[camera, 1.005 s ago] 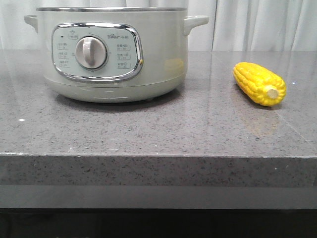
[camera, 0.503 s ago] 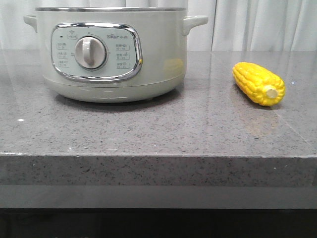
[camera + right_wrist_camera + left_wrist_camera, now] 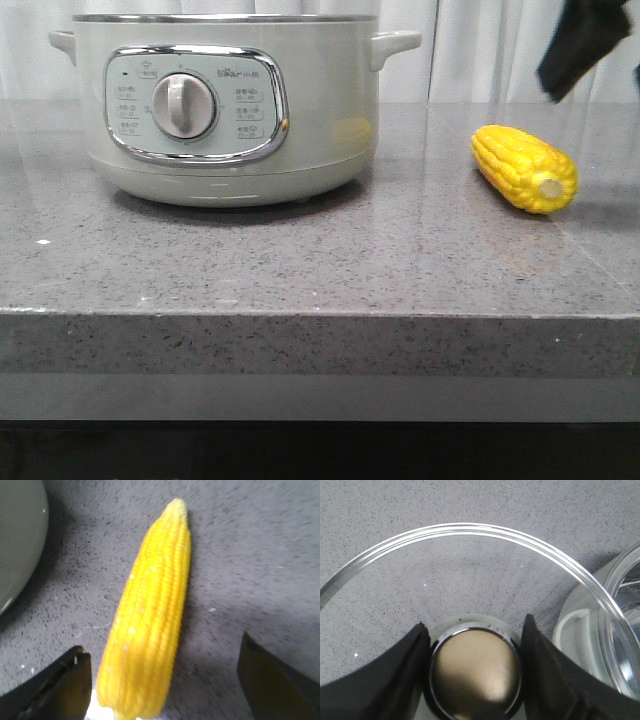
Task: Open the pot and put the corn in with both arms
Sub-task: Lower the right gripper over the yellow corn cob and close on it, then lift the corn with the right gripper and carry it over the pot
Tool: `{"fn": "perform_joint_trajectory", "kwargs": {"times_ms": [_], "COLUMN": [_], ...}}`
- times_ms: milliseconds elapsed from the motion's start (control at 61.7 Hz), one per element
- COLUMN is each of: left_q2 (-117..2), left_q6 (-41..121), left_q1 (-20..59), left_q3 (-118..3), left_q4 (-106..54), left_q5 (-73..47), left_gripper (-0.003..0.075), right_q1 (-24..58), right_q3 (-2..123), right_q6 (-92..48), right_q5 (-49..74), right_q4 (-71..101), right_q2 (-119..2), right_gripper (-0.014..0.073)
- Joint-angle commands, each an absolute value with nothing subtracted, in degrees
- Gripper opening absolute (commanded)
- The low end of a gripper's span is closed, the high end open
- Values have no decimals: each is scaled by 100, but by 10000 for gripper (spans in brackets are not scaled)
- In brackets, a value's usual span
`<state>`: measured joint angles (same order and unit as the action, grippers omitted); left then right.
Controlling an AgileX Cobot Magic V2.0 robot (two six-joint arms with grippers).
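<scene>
The pale grey-green pot point(image 3: 225, 105) stands at the left of the counter, its dial facing me. The yellow corn point(image 3: 523, 167) lies on the counter to its right, stub end toward me. My left gripper point(image 3: 474, 622) is shut on the brass-coloured knob point(image 3: 475, 672) of the clear glass lid point(image 3: 470, 529), held over the counter beside the pot's rim point(image 3: 580, 630). My right gripper point(image 3: 162, 647) is open above the corn point(image 3: 150, 625), one finger on each side of it and not touching it. One of its black fingers point(image 3: 580, 45) shows in the front view, above the corn.
The grey speckled counter point(image 3: 300, 260) has its front edge close to me. White curtains point(image 3: 500, 50) hang behind it. The pot's side handle point(image 3: 395, 45) juts toward the corn.
My right gripper has come into the front view at the upper right, above the corn. The pot and the corn have not moved.
</scene>
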<state>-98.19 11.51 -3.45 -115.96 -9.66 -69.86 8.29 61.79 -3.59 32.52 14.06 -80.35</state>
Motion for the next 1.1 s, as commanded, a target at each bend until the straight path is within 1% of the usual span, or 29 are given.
{"fn": "perform_joint_trajectory", "kwargs": {"times_ms": [0,259,519,584,681,811,924,989,1086], "left_q2": [-9441,-9441,-9441,-9441,-9441,-9441,-9441,-9441,-9441], "left_q6": [1138,1138,1138,1138,1138,1138,1138,1138,1138], "left_q1": [-343,-343,-343,-343,-343,-343,-343,-343,-343], "left_q3": [-11836,-11836,-11836,-11836,-11836,-11836,-11836,-11836,-11836], "left_q4": [-1118,-1118,-1118,-1118,-1118,-1118,-1118,-1118,-1118], "left_q5": [-6467,-6467,-6447,-6447,-6447,-6447,-6445,-6434,-6434], "left_gripper": [188,188,188,188,188,188,188,188,188], "right_q1": [837,837,841,841,841,841,841,841,841], "right_q3": [6822,7757,8012,8012,8012,8012,8012,8012,8012], "right_q6": [-395,-395,-404,-404,-411,-411,-411,-411,-411], "right_q5": [3333,3844,4048,4049,4042,4033,4039,4034,4027], "right_q4": [1661,1778,1784,1784,1784,1784,1784,1791,1791], "right_q2": [-8303,-9330,-9895,-9931,-9925,-9921,-9921,-9914,-9881], "right_gripper": [610,610,609,595,535,395,304,275,265]}}
